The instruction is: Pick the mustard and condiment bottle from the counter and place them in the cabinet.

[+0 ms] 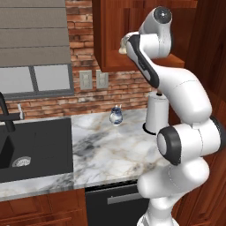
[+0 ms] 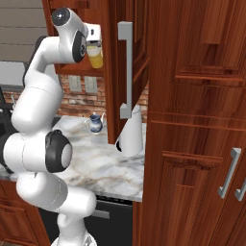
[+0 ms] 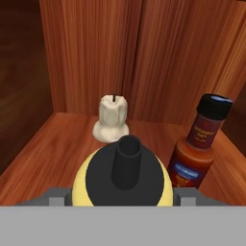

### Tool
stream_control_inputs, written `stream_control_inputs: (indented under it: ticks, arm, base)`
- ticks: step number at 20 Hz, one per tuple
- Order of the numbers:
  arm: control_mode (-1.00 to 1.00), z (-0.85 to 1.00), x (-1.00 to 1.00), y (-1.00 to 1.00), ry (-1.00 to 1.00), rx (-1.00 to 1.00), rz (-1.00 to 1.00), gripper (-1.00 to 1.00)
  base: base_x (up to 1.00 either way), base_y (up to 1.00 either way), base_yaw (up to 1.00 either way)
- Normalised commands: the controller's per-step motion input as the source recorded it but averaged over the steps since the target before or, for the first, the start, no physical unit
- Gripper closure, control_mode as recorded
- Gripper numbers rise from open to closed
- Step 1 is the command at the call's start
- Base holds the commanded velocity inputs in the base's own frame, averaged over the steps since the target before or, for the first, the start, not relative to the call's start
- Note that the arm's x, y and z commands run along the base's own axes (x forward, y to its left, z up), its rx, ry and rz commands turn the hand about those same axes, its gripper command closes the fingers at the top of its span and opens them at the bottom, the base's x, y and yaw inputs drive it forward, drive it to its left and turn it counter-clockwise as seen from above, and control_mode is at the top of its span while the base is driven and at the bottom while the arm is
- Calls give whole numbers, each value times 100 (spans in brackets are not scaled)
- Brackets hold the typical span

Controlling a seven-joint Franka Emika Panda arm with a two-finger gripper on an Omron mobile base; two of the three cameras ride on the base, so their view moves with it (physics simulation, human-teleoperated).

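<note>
My gripper (image 2: pixel 94 39) is up inside the open reddish-brown cabinet (image 1: pixel 112 39), shut on the mustard (image 2: pixel 96 57). In the hand view the mustard (image 3: pixel 122 180) shows from above as a yellow body with a dark cap and nozzle, and grey fingers (image 3: pixel 56 198) sit at its sides. It hangs just above the wooden shelf (image 3: pixel 53 153); I cannot tell if it touches. The condiment bottle (image 3: pixel 199 144), dark red-brown with a black cap, stands upright on the shelf close to the mustard's right. The marble counter (image 1: pixel 110 150) lies below.
A lumpy white object (image 3: pixel 112 119) sits at the back of the shelf. The cabinet door with its grey handle (image 2: pixel 126 67) stands open. On the counter are a white paper-towel roll (image 1: pixel 156 115) and a small glass jug (image 1: pixel 116 115); the black sink (image 1: pixel 39 145) is left.
</note>
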Motion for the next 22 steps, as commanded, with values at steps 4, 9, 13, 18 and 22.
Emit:
stream_control_inputs:
  ticks: [4,9,13,18,22]
  arm:
    - [-100,-19,0,0,-1,0,0,-100]
    - [-100,-9,0,0,-3,0,0,-100]
    - [-100,-9,0,0,-4,0,0,-100]
    - [-100,-14,0,0,-7,0,0,-100]
    - [-100,-13,1,0,-9,0,0,-100]
  base:
    - [0,0,0]
    - [0,0,0]
    - [0,0,0]
    - [0,0,0]
    - [0,0,0]
